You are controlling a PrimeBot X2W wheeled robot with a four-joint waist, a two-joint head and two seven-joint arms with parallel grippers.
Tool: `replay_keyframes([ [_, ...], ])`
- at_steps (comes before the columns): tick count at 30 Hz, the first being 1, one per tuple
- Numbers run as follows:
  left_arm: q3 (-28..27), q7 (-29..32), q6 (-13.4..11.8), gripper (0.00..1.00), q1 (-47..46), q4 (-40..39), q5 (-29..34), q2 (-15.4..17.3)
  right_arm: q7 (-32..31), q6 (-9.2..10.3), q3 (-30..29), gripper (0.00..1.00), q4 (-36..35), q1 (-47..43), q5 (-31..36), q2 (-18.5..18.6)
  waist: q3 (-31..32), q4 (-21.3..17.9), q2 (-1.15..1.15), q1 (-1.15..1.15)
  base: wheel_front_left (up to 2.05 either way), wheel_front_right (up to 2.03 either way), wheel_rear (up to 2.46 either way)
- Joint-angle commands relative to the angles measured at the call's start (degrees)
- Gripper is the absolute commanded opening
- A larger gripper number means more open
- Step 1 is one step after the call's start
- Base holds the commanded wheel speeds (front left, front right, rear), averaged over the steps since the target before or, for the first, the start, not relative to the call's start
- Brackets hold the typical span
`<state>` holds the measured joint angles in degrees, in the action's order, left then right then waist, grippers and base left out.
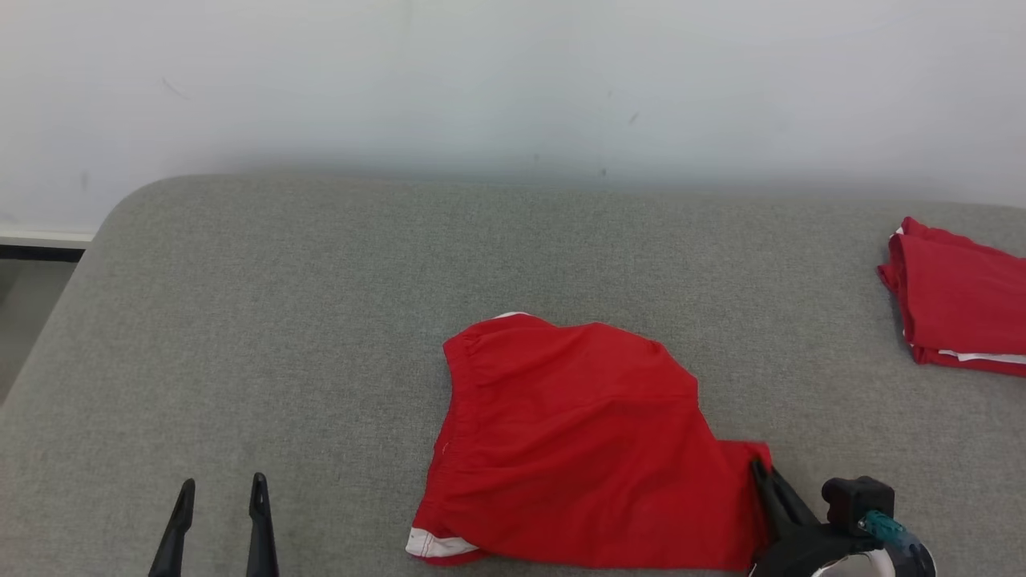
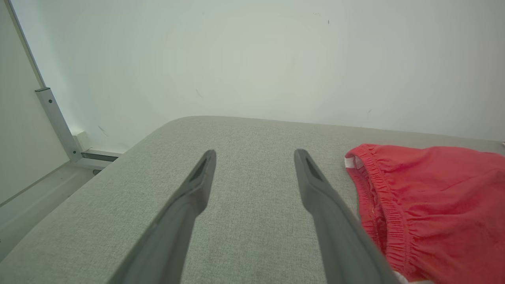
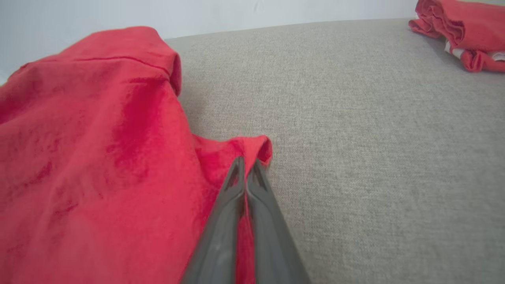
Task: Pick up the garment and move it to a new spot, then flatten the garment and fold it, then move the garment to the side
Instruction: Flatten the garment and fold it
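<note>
**A:** What's hard to see?

**B:** The folded red pile (image 1: 958, 296) at the tabletop's (image 1: 240, 320) right edge is cut off by the picture. No print can be made out on the garment (image 1: 561, 433), just a white-trimmed corner (image 1: 433, 545).

**A:** Where is the garment?

**B:** It lies rumpled near the middle of the front edge. The right gripper (image 1: 760, 469) is clamped on its right corner, hiding the cloth there.

**A:** And the left gripper (image 1: 220, 493)?

**B:** It is spread wide over bare grey padding near the front left corner, apart from the garment, with nothing between its fingers.
</note>
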<state>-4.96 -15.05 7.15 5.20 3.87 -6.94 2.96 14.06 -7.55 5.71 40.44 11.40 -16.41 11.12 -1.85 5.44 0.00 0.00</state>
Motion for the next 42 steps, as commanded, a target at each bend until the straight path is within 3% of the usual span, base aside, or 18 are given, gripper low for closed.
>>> replay_keyframes([
  [1, 0.2, -0.2, 0.3, 1.00, -0.1, 0.0, -0.3, -0.1, 0.7, 0.16, 0.1, 0.00, -0.8, 0.6, -0.3, 0.4, -0.1, 0.2, 0.00, 0.00, 0.00, 0.00, 0.00],
  [9, 1.2, -0.2, 0.0, 1.00, 0.0, 0.6, -0.9, -0.1, 1.1, 0.16, 0.6, 0.00, -6.8, 2.4, -4.1, 0.3, -0.5, 0.0, 0.00, 0.00, 0.00, 0.00, 0.00],
  [14, 2.2, -0.2, 0.0, 1.00, -1.0, 1.0, -1.0, -0.1, 1.2, 0.16, 0.8, 0.00, -6.2, 5.3, -6.1, 0.5, -1.0, 0.6, 0.00, 0.00, 0.00, 0.00, 0.00],
  [31, 5.4, -0.2, 0.2, 1.00, -4.4, 2.8, -1.4, -0.1, 1.1, 0.17, -1.3, 0.00, 13.5, 22.8, -4.8, 0.3, -4.3, 3.5, 0.00, 0.00, 0.00, 0.00, 0.00],
  [32, 5.5, -0.2, 0.2, 1.00, -4.5, 3.0, -1.4, -0.1, 1.1, 0.17, -1.7, 0.10, 15.2, 23.7, -3.8, 0.1, -4.4, 3.6, 0.00, 0.00, 0.00, 0.00, 0.00],
  [33, 5.5, -0.2, 0.2, 1.00, -4.6, 3.1, -1.4, -0.1, 1.2, 0.17, -1.8, 0.69, 15.7, 24.1, -2.9, 0.2, -4.4, 3.6, 0.00, 0.00, 0.00, 0.00, 0.00],
  [34, 5.5, -0.2, 0.2, 1.00, -4.6, 3.2, -1.5, -0.1, 1.2, 0.17, -1.9, 1.00, 16.0, 24.3, -2.1, 0.3, -4.3, 3.6, 0.00, 0.00, 0.00, 0.00, 0.00],
  [42, 4.6, -0.2, 0.1, 1.00, -3.7, 3.5, -1.2, -0.1, 1.2, 0.17, -3.7, 1.00, 12.4, 21.7, 0.0, 0.4, -2.7, 1.5, 0.00, 0.00, 0.00, 0.00, 0.00],
])
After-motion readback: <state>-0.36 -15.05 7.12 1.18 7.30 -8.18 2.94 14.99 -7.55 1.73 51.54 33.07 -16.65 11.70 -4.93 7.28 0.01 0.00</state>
